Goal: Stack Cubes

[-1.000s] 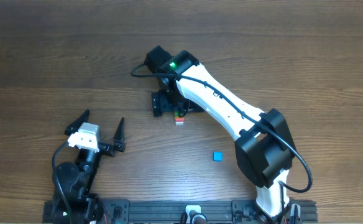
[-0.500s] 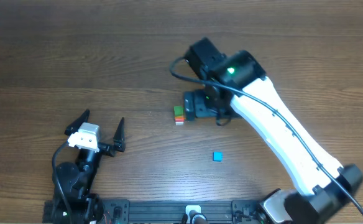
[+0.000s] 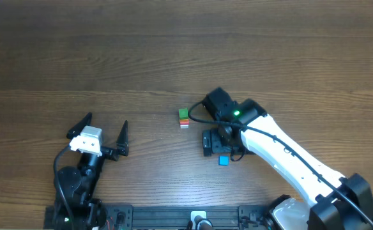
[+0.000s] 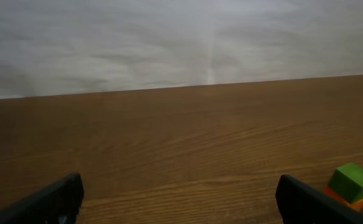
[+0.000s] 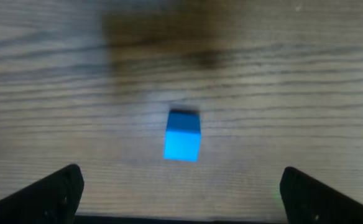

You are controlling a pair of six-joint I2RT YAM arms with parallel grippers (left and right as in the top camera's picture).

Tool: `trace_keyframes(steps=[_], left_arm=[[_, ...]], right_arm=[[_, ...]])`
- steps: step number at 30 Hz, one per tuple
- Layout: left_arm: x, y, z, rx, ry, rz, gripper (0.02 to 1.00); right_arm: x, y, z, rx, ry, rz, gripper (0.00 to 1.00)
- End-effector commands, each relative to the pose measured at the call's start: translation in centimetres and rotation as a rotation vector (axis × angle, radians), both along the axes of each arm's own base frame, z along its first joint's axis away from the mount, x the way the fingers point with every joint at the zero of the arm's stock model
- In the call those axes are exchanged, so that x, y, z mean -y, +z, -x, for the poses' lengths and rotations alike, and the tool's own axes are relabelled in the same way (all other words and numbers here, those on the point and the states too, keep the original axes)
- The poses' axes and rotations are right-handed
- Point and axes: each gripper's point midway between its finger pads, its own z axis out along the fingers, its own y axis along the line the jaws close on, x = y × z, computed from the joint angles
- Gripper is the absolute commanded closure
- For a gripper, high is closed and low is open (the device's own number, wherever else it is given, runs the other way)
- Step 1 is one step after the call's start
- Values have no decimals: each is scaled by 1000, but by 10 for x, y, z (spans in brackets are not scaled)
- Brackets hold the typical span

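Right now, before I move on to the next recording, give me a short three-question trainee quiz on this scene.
1. True or false: the small blue cube lies on the wooden table, apart from the stack of coloured cubes.
2. Which colour tops that stack? A red, B green, C yellow.
3. Fill in: the right gripper, open, hangs over the ___ cube.
Key: 1 true; 2 B; 3 blue.

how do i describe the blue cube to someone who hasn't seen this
On the wooden table, find the right arm's gripper near the middle. Beneath it lies the blue cube, alone on bare wood; the other cubes form a stack topped green.
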Motion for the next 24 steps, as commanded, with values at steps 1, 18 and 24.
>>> trace_keyframes(steps=[1, 18, 24], left_arm=[[0, -2, 0, 3, -1, -18, 18], [0, -2, 0, 3, -1, -18, 20], [0, -2, 0, 3, -1, -18, 18]], right_arm=[[5, -28, 17, -17, -58, 4, 7], [-5, -63, 41, -28, -107, -28, 82], [-6, -60, 31, 13, -59, -25, 132]])
